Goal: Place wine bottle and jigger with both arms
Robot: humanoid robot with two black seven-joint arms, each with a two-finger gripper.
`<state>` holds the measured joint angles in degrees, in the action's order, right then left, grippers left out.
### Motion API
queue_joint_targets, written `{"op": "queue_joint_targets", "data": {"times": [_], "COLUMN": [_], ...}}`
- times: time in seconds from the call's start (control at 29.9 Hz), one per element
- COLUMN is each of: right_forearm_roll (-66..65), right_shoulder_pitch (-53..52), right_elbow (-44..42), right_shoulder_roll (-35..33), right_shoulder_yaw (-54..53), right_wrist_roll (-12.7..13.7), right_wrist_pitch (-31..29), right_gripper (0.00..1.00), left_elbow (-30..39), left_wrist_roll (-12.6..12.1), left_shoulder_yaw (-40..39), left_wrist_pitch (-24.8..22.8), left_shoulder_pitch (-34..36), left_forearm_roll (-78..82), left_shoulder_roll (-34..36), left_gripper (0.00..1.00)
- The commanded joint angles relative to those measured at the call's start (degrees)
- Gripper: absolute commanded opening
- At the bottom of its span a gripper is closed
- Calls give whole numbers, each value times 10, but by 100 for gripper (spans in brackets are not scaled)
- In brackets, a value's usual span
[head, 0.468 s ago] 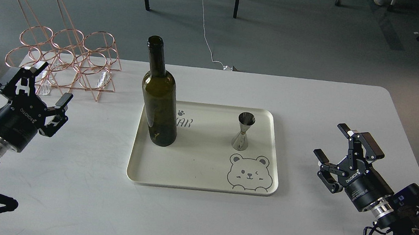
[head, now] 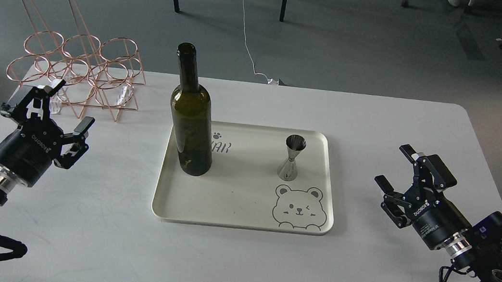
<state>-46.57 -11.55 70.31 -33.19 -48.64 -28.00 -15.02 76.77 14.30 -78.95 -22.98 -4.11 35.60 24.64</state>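
Note:
The wine bottle [head: 192, 118] stands upright on the left part of a cream tray [head: 242, 208], dark olive-green with a long neck. The silver jigger [head: 292, 158] stands upright on the tray's right part, above a printed bear. My left gripper [head: 65, 112] is open and empty over the table, well left of the bottle. My right gripper [head: 394, 166] is open and empty, right of the tray and apart from the jigger.
A copper wire bottle rack [head: 77, 65] stands at the table's back left, just behind my left gripper. The white table [head: 234, 265] ends at the back edge behind the tray. Chair legs and cables lie on the floor beyond.

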Motion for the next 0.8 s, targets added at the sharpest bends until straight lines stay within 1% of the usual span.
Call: {"op": "queue_joint_targets", "data": {"times": [0.0,0.03,0.07,0.17,0.2,0.23,0.37,0.47,0.67,0.77], "right_forearm_roll": [-192,-235,-286,-430,-477,-520,-691,-768,-784,-784], "right_shoulder_pitch": [-28,-33,-39,-51,-55,-59,-88,-107,-160,-192], "right_elbow": [0,0,-1,-1,-2,-3,-36,-67,-103,-139], "right_shoulder_roll": [-10,-11,-13,-19,-17,-14,10,42,93,117], "right_shoulder_yaw": [4,6,6,17,27,39,83,87,108,129], "right_wrist_roll": [0,0,0,0,0,0,0,0,0,0], "right_wrist_pitch": [38,46,58,113,136,156,236,265,281,282], "right_gripper": [98,98,98,98,98,98,98,98,98,98], "left_elbow": [0,1,1,1,2,3,3,5,8,8], "left_wrist_roll": [3,8,22,77,88,93,97,99,102,102], "left_shoulder_yaw": [0,0,0,1,1,1,1,0,0,0], "left_wrist_pitch": [-2,-3,-3,-1,-2,-2,0,-1,-1,-1], "left_shoulder_pitch": [4,4,4,4,4,4,4,4,4,4], "left_forearm_roll": [-7,-7,-7,-6,-6,-6,-6,-6,-6,-6], "left_shoulder_roll": [1,1,0,2,2,2,1,0,1,1], "left_gripper": [98,98,98,98,98,98,98,98,98,98]}}
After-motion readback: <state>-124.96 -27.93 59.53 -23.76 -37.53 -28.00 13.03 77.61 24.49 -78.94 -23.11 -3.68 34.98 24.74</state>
